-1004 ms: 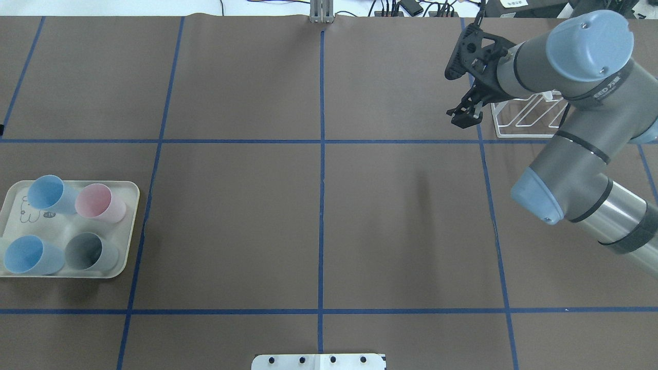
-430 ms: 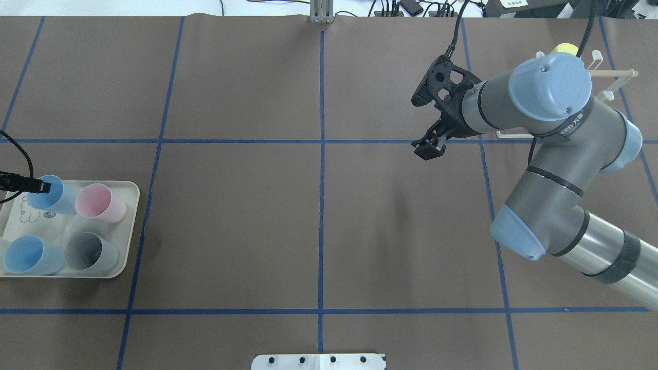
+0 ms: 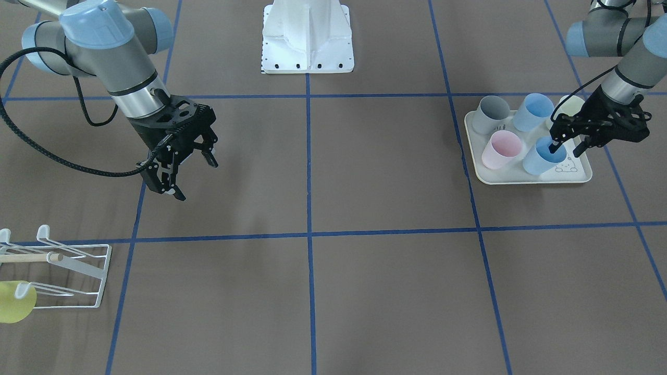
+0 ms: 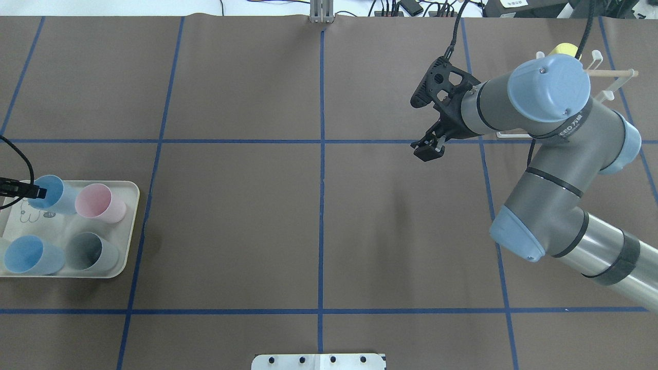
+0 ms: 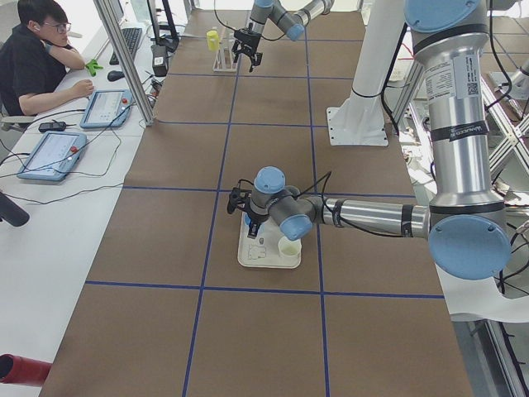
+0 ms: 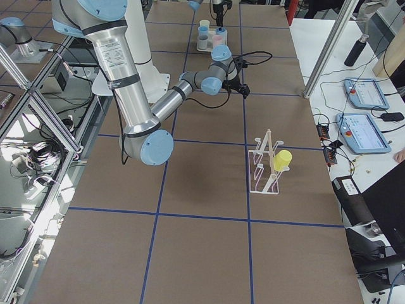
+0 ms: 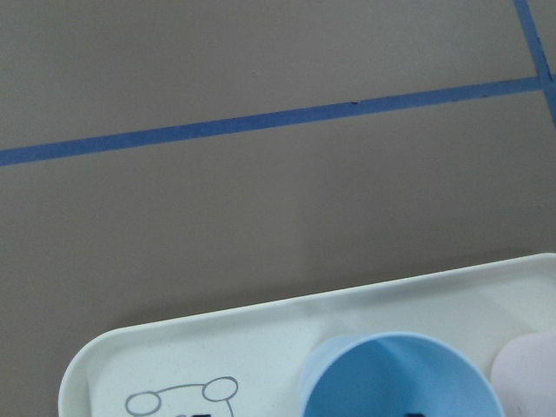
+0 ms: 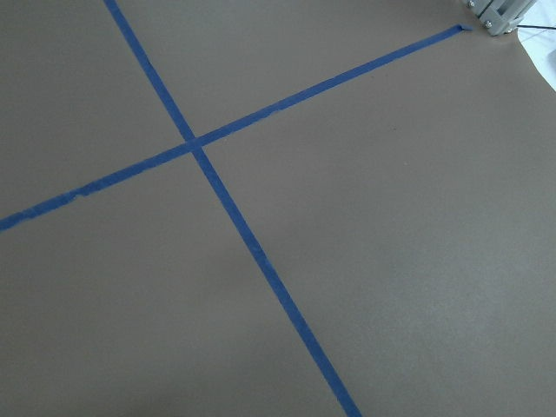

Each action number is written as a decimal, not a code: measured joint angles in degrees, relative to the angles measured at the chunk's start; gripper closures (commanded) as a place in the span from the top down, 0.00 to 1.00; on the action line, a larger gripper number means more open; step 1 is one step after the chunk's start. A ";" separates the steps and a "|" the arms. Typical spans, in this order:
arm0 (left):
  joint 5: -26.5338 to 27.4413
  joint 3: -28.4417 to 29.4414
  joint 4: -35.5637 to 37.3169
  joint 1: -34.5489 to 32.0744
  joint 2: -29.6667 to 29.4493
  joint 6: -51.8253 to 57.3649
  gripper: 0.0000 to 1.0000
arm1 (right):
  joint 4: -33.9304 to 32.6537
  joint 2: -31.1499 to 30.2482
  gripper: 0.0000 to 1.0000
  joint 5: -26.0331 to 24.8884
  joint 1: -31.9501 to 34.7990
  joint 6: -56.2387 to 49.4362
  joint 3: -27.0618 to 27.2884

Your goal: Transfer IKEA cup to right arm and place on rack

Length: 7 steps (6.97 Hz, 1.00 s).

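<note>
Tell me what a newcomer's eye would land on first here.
The cream tray of pastel cups at the robot's left end draws the eye, with the left gripper open astride the rim of a blue cup. Next comes the right gripper, open above the table, and, at the right end, the white rack holding one yellow cup.

Left gripper (image 3: pixel 566 148) mid-right of the front-facing frame, fingers parted, angled down-left, right gripper (image 3: pixel 194 179) centre-left, fingers spread wide, hanging tilted downward.

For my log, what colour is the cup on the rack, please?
Yellow; the cup shows best in exterior right.
</note>
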 measured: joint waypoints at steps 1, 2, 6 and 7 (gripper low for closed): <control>-0.01 0.00 0.04 -0.01 0.08 0.11 0.00 | 0.00 -0.02 0.99 0.01 -0.09 -0.02 0.01; -0.09 -0.02 0.06 -0.07 0.11 0.19 0.00 | 0.00 -0.03 0.99 0.01 -0.18 -0.05 0.03; -0.91 -2.12 0.66 -2.03 0.32 0.76 0.00 | 0.90 0.12 0.99 -0.09 -1.24 -0.05 -0.23; -1.41 -2.44 0.85 -4.05 0.40 2.23 0.00 | 4.08 0.12 0.99 -0.33 -2.14 0.04 -1.22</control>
